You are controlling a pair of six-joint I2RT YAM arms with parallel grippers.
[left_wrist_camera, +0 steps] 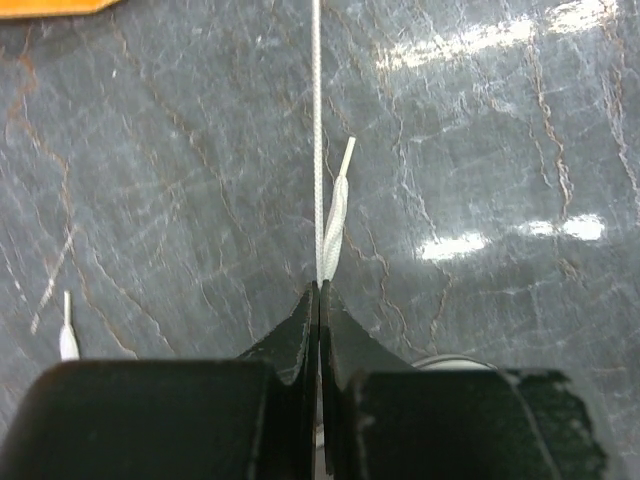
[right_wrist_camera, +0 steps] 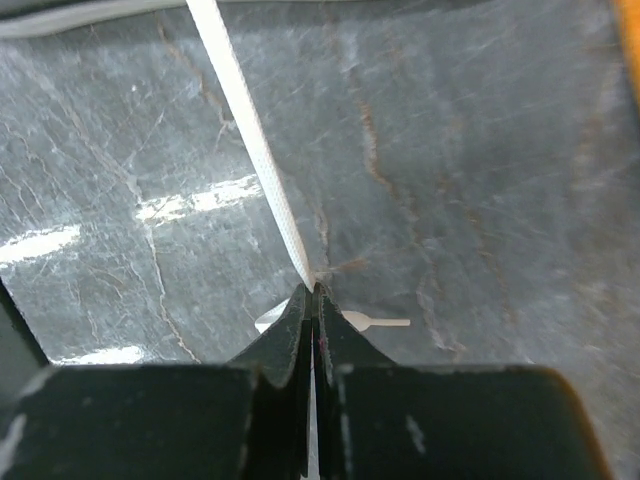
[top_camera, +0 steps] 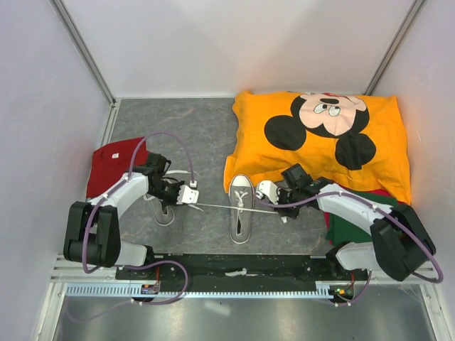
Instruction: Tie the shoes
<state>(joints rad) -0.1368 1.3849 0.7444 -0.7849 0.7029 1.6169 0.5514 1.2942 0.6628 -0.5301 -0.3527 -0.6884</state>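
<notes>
1. The left gripper (left_wrist_camera: 319, 292) is pinched tight on a white lace (left_wrist_camera: 316, 150), and the lace tip pokes out just beside it.
2. The right gripper (right_wrist_camera: 313, 292) is pressed together likewise, on the other end.
3. The lace runs taut between them, across the shoe (top_camera: 240, 224) at table centre.
4. The second shoe (top_camera: 163, 213) lies under the left arm; an orange cloth (top_camera: 384, 149) lies behind.

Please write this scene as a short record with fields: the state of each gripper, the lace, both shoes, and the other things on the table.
left gripper: shut on the lace
right gripper: shut on the lace
lace: taut, running from one gripper to the other across the middle shoe
second shoe: partly hidden under the left arm
other things: orange Mickey Mouse cloth, red cloth, green cloth
</notes>
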